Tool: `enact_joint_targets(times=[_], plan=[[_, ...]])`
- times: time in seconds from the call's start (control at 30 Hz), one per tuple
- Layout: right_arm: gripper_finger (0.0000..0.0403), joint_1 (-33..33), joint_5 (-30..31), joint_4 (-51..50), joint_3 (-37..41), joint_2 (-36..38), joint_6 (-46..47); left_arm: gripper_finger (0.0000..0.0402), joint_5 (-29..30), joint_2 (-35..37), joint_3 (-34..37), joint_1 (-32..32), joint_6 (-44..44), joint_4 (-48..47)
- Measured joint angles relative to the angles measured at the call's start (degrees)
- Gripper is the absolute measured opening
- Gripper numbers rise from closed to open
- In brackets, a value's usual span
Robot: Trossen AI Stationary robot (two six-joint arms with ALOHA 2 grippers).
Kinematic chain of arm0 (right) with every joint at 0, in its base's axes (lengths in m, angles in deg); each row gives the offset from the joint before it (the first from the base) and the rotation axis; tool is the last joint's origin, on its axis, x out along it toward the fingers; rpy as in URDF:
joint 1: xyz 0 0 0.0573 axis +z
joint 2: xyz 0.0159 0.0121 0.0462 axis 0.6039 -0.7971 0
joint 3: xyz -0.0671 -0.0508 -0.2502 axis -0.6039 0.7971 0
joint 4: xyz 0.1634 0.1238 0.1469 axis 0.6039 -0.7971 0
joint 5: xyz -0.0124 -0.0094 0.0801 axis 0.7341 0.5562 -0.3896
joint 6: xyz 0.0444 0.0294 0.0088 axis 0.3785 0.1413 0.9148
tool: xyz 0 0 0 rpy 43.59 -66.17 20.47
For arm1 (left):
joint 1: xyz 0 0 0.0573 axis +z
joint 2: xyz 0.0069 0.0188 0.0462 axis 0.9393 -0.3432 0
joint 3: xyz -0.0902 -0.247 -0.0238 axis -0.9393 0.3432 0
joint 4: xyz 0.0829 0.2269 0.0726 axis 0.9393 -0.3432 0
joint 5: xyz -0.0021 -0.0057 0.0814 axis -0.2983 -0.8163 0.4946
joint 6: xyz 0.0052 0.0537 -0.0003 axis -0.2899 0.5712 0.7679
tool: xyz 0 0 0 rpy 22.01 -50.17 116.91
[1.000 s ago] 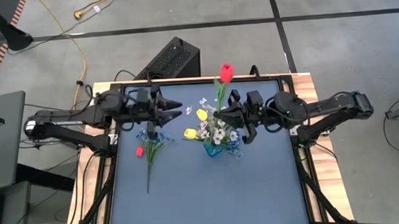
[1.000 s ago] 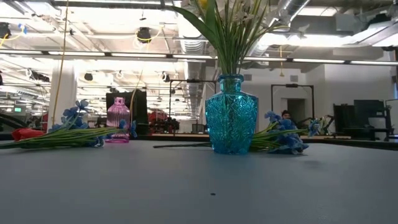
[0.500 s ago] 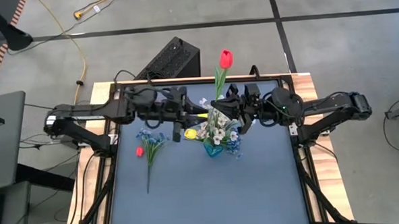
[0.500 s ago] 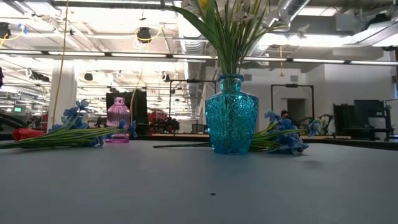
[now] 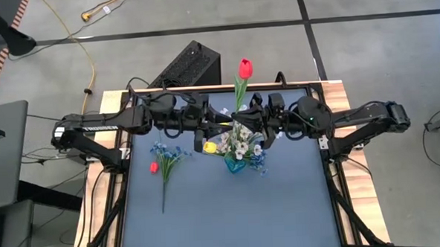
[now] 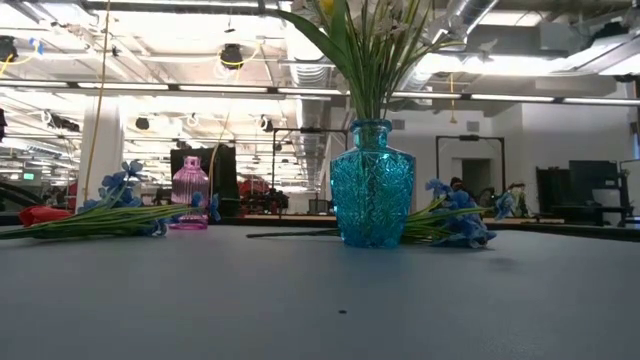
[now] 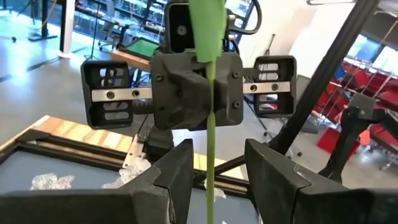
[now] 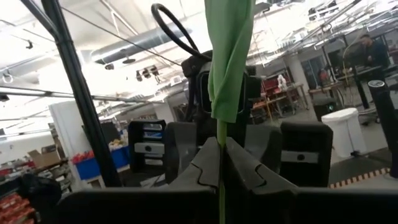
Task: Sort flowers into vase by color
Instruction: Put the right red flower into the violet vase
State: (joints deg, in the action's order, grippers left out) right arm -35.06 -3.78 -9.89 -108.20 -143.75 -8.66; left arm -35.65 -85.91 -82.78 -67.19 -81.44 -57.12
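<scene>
A red tulip (image 5: 244,68) stands upright on its green stem (image 7: 210,124), above the table's far middle. My right gripper (image 8: 221,154) is shut on that stem and shows in the high view as my right gripper (image 5: 245,122). My left gripper (image 7: 216,171) faces it, open, one finger on each side of the stem without touching; in the high view my left gripper (image 5: 223,125) sits just left of the stem. The blue glass vase (image 6: 372,185) holds white sprigs and yellow tulips (image 5: 209,147). A blue sprig (image 5: 165,154) and a second red tulip (image 5: 154,167) lie flat on the table. My right gripper pinches the red tulip's stem (image 8: 221,134) between its two fingers, just below a folded leaf (image 8: 229,56). The fingers come level from the table's right side and lie across the stem. The tulip stands upright with its blossom up; its lower end is out of view.
A small pink glass vase (image 6: 190,195) stands toward the table's far left in the low view. More blue blossoms (image 6: 455,222) lie on the table behind the blue vase. The dark mat (image 5: 231,212) is bare toward the near edge. A black box (image 5: 189,65) sits beyond the far edge.
My left arm has reached toward the table's right until its open fingers stand around the stem held by my right gripper. My right gripper has shifted a little, and the red tulip's blossom now shows farther toward the far edge.
</scene>
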Motion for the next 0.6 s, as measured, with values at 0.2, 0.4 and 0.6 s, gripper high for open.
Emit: enact_joint_targets(times=[0.2, 0.4, 0.6], plan=[[0.0032, 0.0, 0.04, -0.15, 0.0, 0.0, -0.52, 0.0132, 0.51, 0.0, 0.0, 0.0, -0.51, -0.25], [0.0032, 0.0, 1.52, -0.16, 0.0, 0.0, -0.59, 0.0132, 2.02, -1.47, -0.01, -0.15, -1.25, 0.7], [0.0032, 0.0, 1.55, -0.26, 0.0, 0.0, -0.57, 0.0132, 1.31, -2.35, 0.04, 0.11, -1.17, 1.25]])
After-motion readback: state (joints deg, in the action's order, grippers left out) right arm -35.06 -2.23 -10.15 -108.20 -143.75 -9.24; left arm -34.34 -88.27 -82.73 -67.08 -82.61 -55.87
